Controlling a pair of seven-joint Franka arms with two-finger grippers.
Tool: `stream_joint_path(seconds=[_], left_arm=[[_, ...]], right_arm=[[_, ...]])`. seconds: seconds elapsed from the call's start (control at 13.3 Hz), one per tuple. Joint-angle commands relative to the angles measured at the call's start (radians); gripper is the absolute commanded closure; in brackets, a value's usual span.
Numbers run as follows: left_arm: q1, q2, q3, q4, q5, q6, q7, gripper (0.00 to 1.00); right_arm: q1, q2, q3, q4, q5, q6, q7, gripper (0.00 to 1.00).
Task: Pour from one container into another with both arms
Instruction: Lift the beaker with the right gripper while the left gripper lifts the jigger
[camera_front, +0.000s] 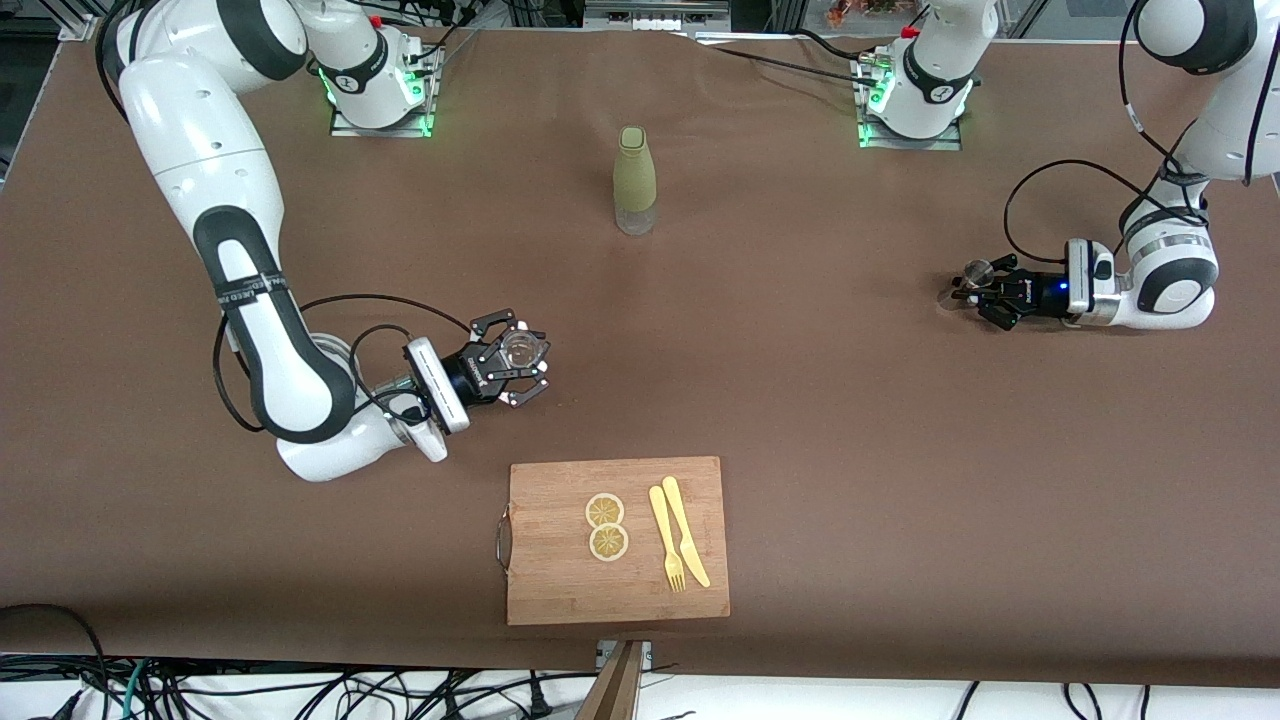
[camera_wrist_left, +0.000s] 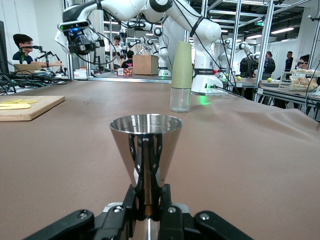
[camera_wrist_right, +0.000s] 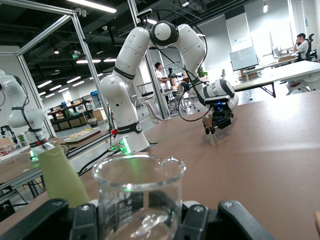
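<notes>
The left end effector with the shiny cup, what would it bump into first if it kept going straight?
Probably the bottle. The left end effector, shut on the metal cup, faces it in its wrist view, though it may pass just beside it.

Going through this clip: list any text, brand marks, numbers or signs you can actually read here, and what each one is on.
Nothing can be read with confidence.
White print on the glass beaker held in the right gripper: graduation marks, too blurred to read.
Dark lettering on the arm base by the bottle: too small to read.
Band print on the right arm's forearm: unreadable.
Steel measuring cup in the left gripper: no marking visible.
</notes>
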Motion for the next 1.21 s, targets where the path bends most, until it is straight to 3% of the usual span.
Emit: stream_joint_path(seconds=[0.0,0.38,0.6,0.9,1.13], left_arm=[[-0.003,-0.001,0.024,-0.032,0.001,-0.015,0.366,1.0],[-0.003,-0.056,0.024,-0.028,-0.006,-0.041,0.238,1.0],[-0.023,-0.106,0.003,-0.022,-0.067,-0.032,0.104,1.0],[-0.049,-0.139,-0.142,-0.011,-0.183,0.123,-0.093,1.0],[-0.083,-0.167,-0.245,0.0,-0.248,0.264,-0.294,1.0]], right_arm=[[0.059,-0.049,0.005,-0.008,-0.014,0.065,0.024,1.0],[0.129,-0.092,0.005,-0.005,-0.052,0.1,0.238,1.0],[0.151,-0.092,0.008,-0.005,-0.086,0.1,0.242,1.0],[0.178,-0.093,0.007,0.014,-0.117,0.096,0.277,1.0],[0.209,-0.093,0.01,0.068,-0.17,0.087,0.45,1.0]])
